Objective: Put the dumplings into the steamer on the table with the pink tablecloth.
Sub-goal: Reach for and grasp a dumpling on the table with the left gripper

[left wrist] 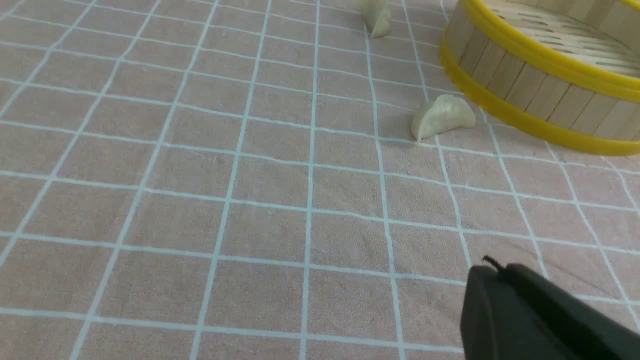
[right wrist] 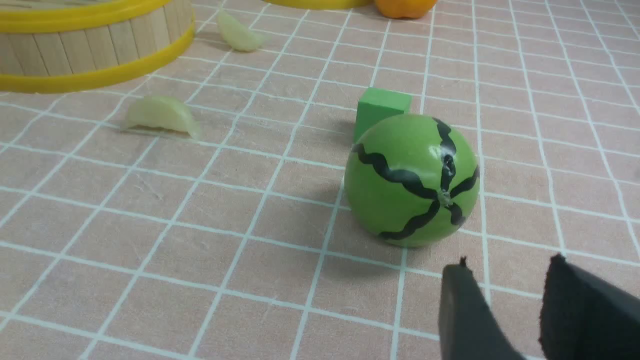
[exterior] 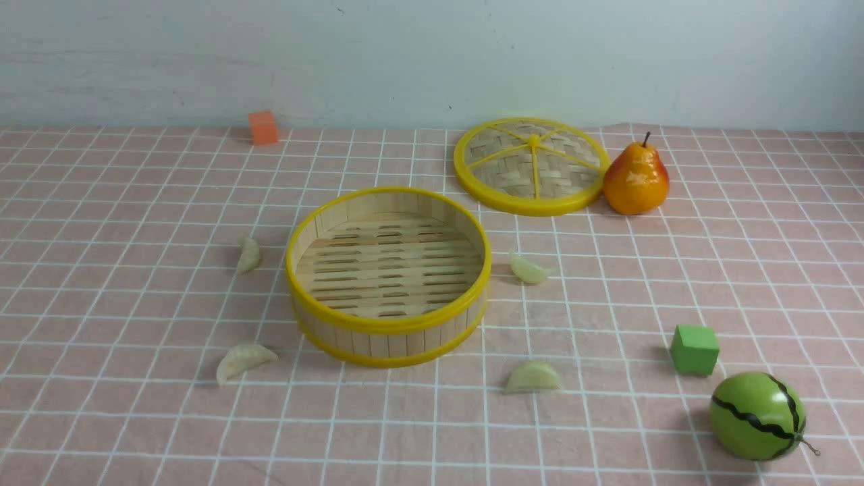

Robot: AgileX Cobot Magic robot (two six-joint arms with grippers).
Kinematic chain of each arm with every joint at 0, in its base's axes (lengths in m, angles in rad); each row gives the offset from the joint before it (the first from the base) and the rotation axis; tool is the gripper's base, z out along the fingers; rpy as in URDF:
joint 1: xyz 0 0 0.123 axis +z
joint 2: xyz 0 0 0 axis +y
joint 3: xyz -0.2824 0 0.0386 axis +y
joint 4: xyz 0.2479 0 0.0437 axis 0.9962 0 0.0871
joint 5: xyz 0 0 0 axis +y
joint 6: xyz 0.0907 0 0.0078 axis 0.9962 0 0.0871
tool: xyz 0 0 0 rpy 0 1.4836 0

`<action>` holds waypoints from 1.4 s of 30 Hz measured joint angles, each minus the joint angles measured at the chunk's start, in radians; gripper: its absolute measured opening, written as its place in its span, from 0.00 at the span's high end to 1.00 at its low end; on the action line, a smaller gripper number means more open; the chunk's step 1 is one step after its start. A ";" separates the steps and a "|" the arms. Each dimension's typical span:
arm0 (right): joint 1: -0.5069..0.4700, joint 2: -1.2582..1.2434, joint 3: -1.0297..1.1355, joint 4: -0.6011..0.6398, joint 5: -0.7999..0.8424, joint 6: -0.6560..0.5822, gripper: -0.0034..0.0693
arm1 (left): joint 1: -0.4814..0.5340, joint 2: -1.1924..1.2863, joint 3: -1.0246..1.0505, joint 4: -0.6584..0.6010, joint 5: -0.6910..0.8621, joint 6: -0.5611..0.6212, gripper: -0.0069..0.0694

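Note:
The steamer point(exterior: 388, 334) stands empty in the middle of the table with the pink tablecloth point(exterior: 121, 202). Several dumplings lie on the cloth around it: one at far left point(exterior: 248, 255), one at near left point(exterior: 241, 360), one at far right point(exterior: 529, 268), one at near right point(exterior: 533, 376). Neither gripper shows in the front view. In the left wrist view my left gripper point(left wrist: 495, 270) is shut and empty, short of the near-left dumpling point(left wrist: 442, 116) and the steamer point(left wrist: 525, 85). In the right wrist view my right gripper point(right wrist: 507, 265) is open and empty, just short of the toy watermelon.
A toy watermelon point(exterior: 757, 416) and a green cube point(exterior: 694, 348) sit at the near right. The yellow woven lid point(exterior: 530, 165) and a pear point(exterior: 635, 178) lie at the back right. An orange cube point(exterior: 262, 127) stands at the back left by the wall.

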 joint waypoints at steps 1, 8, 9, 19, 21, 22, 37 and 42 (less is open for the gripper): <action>0.000 0.000 0.000 0.000 0.000 0.000 0.62 | 0.000 0.000 0.000 0.000 0.000 0.000 0.91; 0.000 0.000 0.000 0.000 0.000 0.000 0.62 | 0.000 0.000 0.000 0.000 0.000 0.000 0.91; 0.000 0.000 0.000 0.000 0.000 0.000 0.62 | 0.000 0.000 0.000 0.000 0.000 0.000 0.91; 0.000 0.000 0.000 0.000 0.000 0.000 0.62 | 0.000 0.000 0.000 0.000 0.000 0.000 0.91; 0.000 0.000 0.000 0.000 0.000 0.000 0.62 | 0.000 0.000 0.000 0.000 0.000 0.000 0.90; 0.000 0.000 0.000 0.000 0.000 0.000 0.62 | 0.000 0.000 0.000 0.000 0.000 0.000 0.90; 0.000 0.000 0.010 -0.026 -0.142 0.000 0.62 | 0.000 0.000 0.000 -0.003 -0.238 0.000 0.90; 0.000 0.000 0.010 -0.026 -0.439 0.003 0.62 | 0.000 0.000 0.000 -0.003 -0.657 0.000 0.89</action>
